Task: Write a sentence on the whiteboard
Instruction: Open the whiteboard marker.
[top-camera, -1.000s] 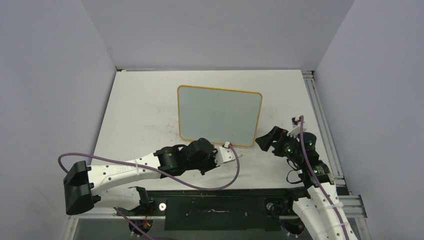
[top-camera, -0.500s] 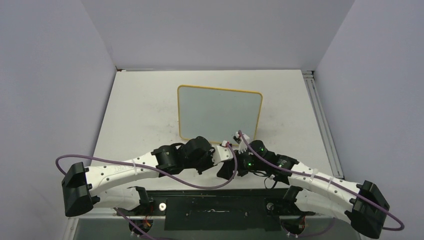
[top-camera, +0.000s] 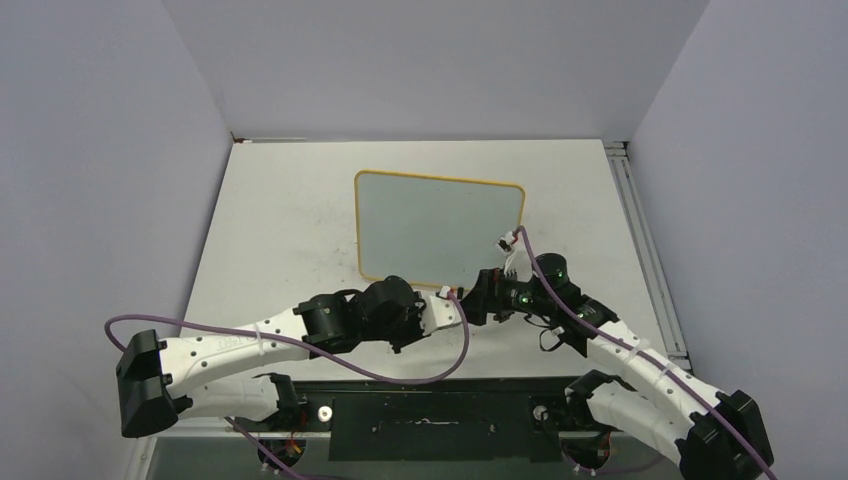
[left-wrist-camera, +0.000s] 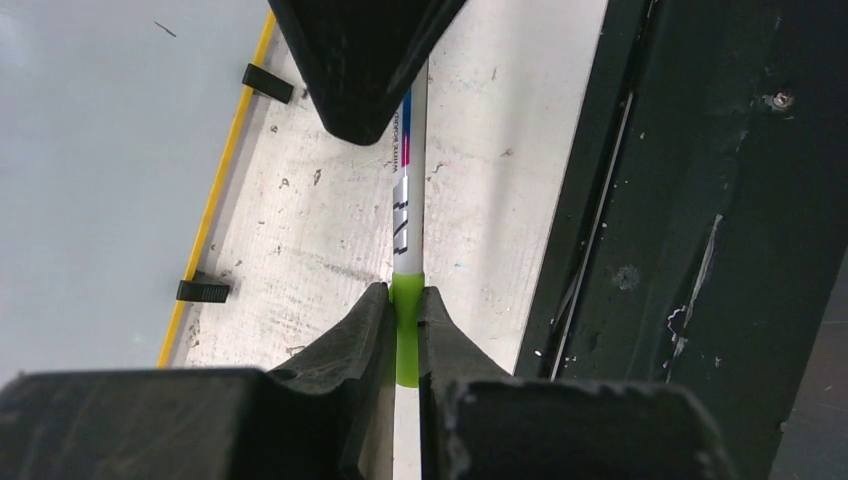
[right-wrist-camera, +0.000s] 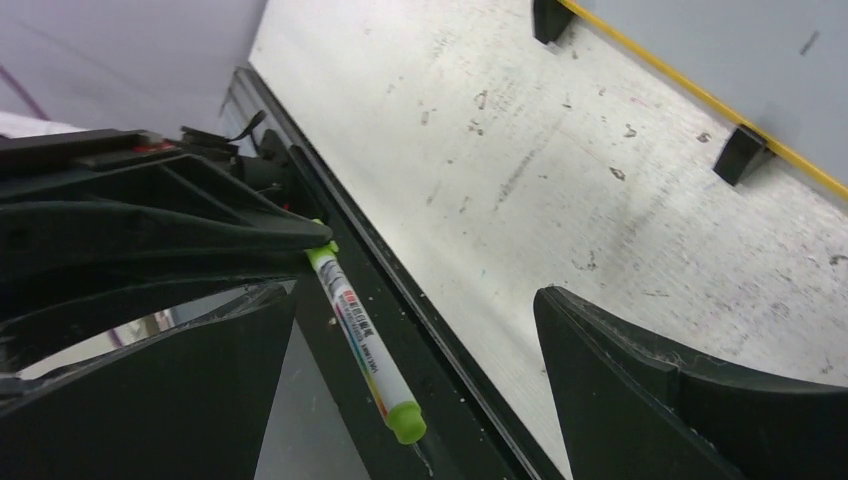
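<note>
The whiteboard (top-camera: 440, 230), pale grey with a yellow frame, lies flat at mid-table; it also shows in the left wrist view (left-wrist-camera: 100, 150) and the right wrist view (right-wrist-camera: 760, 50). No green sentence shows on it. My left gripper (top-camera: 455, 305) (left-wrist-camera: 403, 292) is just in front of the board's near edge, shut on the green end of a slim white marker (left-wrist-camera: 408, 190). My right gripper (top-camera: 485, 300) (right-wrist-camera: 420, 300) is open, its fingers wide on either side of the marker's (right-wrist-camera: 365, 345) free green-tipped end, not touching it.
Two black clip feet (left-wrist-camera: 203, 291) (left-wrist-camera: 268, 83) sit on the board's near edge. The black base frame (left-wrist-camera: 680, 200) runs along the table's near edge, right beside the marker. An aluminium rail (top-camera: 640, 230) lines the right side.
My right arm has swung in from the right side of the table to the left gripper, and its open fingers now straddle the marker. The left arm has barely moved.
</note>
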